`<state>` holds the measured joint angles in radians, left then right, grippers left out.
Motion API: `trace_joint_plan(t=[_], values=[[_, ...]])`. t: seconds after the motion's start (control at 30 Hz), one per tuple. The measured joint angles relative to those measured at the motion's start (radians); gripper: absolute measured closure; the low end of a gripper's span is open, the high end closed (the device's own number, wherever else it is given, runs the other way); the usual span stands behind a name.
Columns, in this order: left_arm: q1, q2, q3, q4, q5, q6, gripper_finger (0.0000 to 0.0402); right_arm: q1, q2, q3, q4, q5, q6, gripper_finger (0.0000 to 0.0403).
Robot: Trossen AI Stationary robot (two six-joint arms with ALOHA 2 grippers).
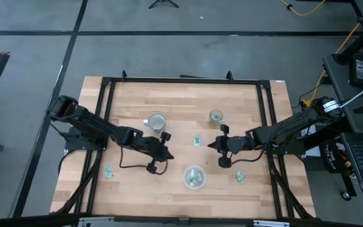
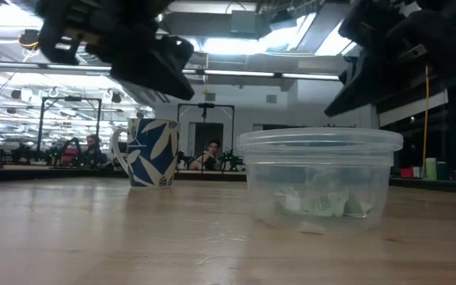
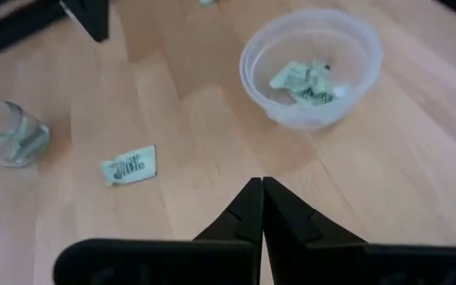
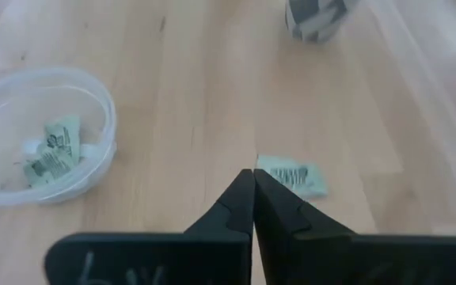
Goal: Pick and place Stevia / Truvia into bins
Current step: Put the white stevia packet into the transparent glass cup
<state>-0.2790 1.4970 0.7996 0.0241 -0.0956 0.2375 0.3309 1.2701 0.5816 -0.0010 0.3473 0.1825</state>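
Note:
A green-and-white sachet [image 1: 197,141] lies flat on the wooden table between my two grippers; it also shows in the left wrist view [image 3: 130,166] and the right wrist view [image 4: 293,176]. Two more sachets lie flat at the near left [image 1: 108,171] and near right [image 1: 240,177]. The round clear container [image 1: 194,177] holds a few sachets [image 3: 305,79]. The small glass cup [image 1: 216,116] holds one too. My left gripper [image 1: 167,154] is shut and empty, left of the middle sachet. My right gripper [image 1: 212,145] is shut and empty, just right of it; both hang above the table.
A blue-and-white patterned mug [image 1: 156,122] stands left of the glass cup, toward the far side. A black frame [image 1: 181,81] runs around the table's edges. In the low view the container [image 2: 319,178] stands near the front, the mug [image 2: 150,152] behind it.

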Motion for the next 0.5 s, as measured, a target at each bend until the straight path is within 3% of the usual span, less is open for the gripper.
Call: trace_joint_plan(t=[0.27, 0.4, 0.5], values=[[0.015, -0.062, -0.216, 0.386, 0.008, 0.043, 0.0400, 0.046, 0.000, 0.003, -0.145, -0.001, 0.226, 0.0399], [0.031, -0.062, -0.261, 0.427, 0.009, 0.013, 0.0400, 0.098, 0.000, 0.036, -0.168, 0.000, 0.306, 0.0399], [0.044, -0.062, -0.273, 0.420, 0.008, -0.013, 0.0398, 0.149, 0.000, 0.100, -0.293, 0.000, 0.394, 0.0400]])
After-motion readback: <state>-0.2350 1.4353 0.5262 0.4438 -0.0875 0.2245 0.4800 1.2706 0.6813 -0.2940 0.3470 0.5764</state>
